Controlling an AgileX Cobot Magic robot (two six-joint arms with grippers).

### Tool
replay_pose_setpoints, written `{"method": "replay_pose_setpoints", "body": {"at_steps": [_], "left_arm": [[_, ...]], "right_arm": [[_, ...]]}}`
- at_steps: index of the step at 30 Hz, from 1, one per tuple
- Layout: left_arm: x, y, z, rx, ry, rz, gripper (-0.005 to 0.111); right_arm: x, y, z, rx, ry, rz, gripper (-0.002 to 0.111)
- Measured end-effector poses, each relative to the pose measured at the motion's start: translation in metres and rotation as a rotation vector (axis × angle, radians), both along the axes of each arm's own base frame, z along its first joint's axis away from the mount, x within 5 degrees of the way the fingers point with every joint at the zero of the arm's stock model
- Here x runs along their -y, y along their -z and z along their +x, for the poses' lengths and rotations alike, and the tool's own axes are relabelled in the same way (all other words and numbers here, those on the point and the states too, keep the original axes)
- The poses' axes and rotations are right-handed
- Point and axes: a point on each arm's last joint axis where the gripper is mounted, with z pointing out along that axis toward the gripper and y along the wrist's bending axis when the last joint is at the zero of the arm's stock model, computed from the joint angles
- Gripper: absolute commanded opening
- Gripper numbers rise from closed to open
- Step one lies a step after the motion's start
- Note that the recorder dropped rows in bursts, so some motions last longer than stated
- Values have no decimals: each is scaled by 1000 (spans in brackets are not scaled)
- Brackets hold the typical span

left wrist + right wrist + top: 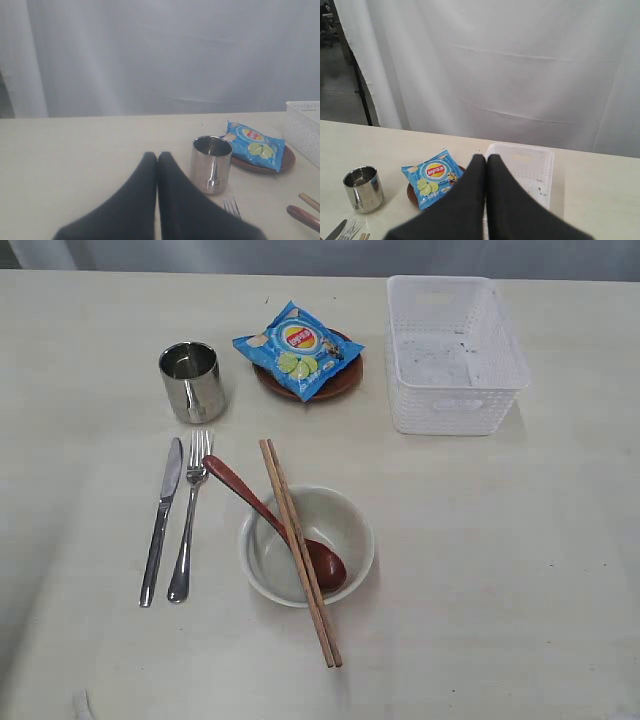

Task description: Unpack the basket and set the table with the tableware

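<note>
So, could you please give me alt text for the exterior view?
A cream table set with a pale bowl holding a wooden spoon, chopsticks laid across it, knife and fork beside. Beyond: steel cup, crisp packet on a brown plate, empty white basket.

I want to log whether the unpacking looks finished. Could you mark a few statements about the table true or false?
1. The basket holds no tableware. True.
2. The crisp packet lies in the bowl. False: it lies on the brown plate.
3. The chopsticks lie across the bowl. True.
4. The steel cup is tipped over. False: it stands upright.
5. The wooden spoon lies flat beside the knife. False: its head rests in the bowl; the fork lies beside the knife.
</note>
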Motion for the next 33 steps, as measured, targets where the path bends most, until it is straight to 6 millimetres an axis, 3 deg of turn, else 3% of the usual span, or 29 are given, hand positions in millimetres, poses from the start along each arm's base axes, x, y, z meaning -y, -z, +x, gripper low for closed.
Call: {"method": "replay_pose_setpoints", "body": {"at_steps": [7,14,25,33], "left_arm": [[0,0,0,0,0,0,0],[0,0,0,0,0,0,0],[0,0,0,0,0,0,0],[0,0,0,0,0,0,0]], "right_arm": [[8,3,-9,29,67,-21,0],[21,42,-18,5,233,-32,0],[19,88,-27,109,188,-9,0],[18,131,-27,54,165,-22,0]]}}
